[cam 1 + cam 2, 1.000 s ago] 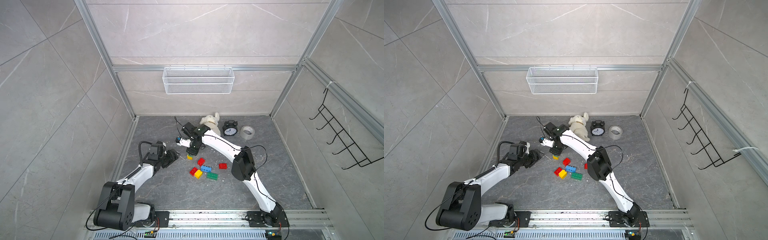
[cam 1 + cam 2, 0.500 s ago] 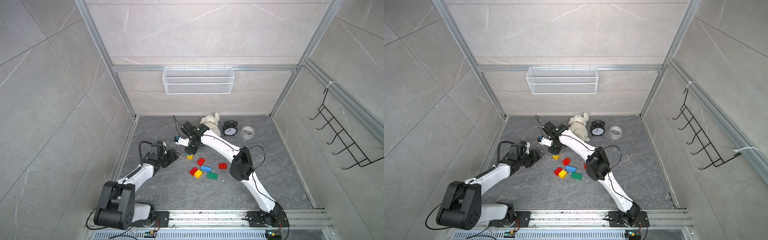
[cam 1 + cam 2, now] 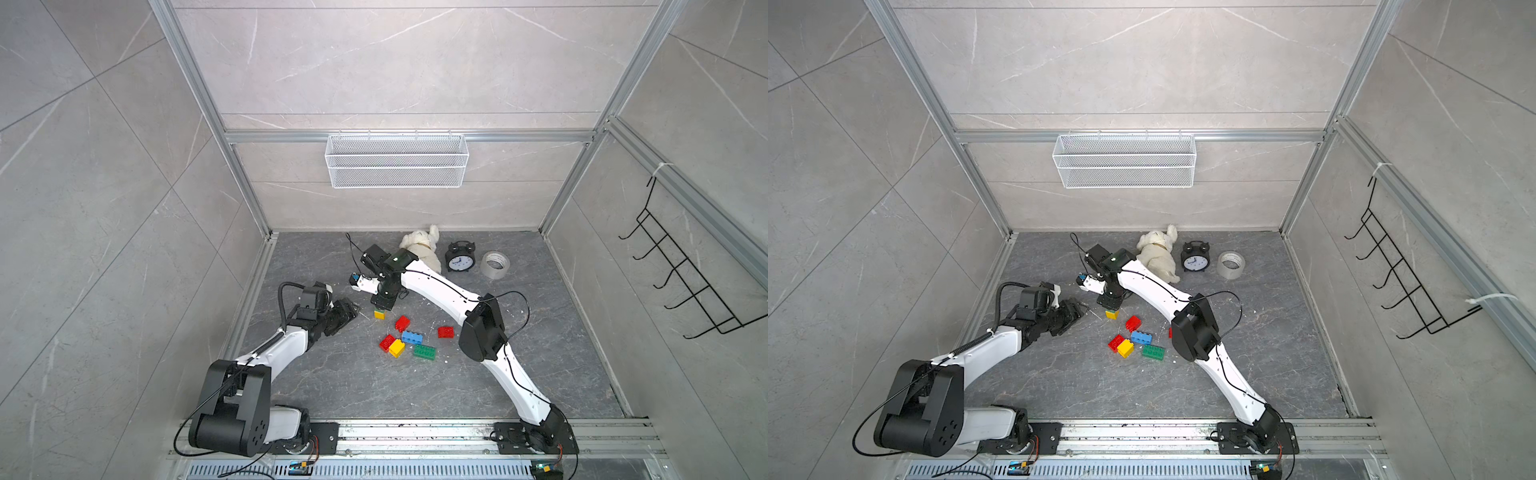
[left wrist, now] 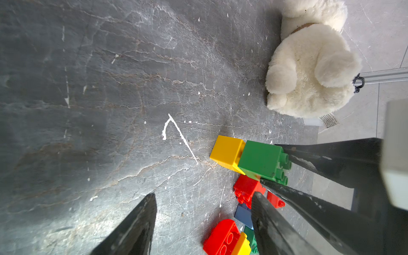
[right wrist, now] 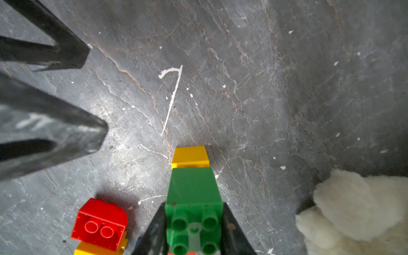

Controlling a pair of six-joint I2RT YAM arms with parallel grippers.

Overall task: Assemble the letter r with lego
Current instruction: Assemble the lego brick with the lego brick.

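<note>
On the floor [image 3: 332, 374] we see nothing moved: right gripper [image 5: 193, 212] still pinches green brick [image 5: 193, 187] onto yellow brick [image 5: 190, 154], left gripper [image 4: 204, 196] idles spread, so the letter has barely begun.

Robot lab cell (bathroom-like): tiled walls [image 3: 374, 62], aluminium frame [image 3: 282, 136], base rail [image 3: 415, 434].

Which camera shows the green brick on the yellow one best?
Right wrist view: the green brick sits close and central, studs visible. The left wrist view shows it side-on; in both top views the right gripper nearly hides it.
</note>
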